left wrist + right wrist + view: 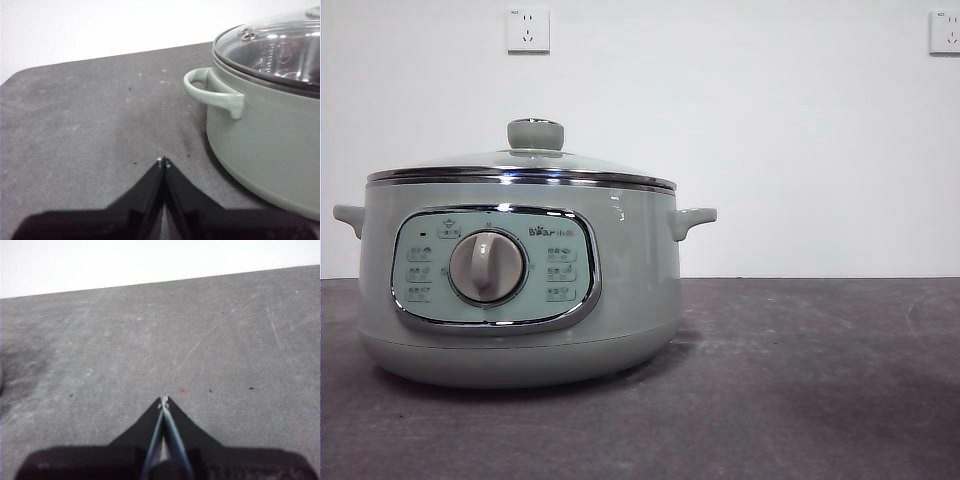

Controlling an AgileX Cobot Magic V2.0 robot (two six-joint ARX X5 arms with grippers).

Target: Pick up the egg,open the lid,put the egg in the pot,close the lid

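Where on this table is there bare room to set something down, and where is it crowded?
Bare tabletop stretches from the pot toward the far side under the corner wall socket. The shut right gripper faces open grey surface. The shut left gripper has a free patch beside the pot's side handle. Crowded only at the pot, its lid on.
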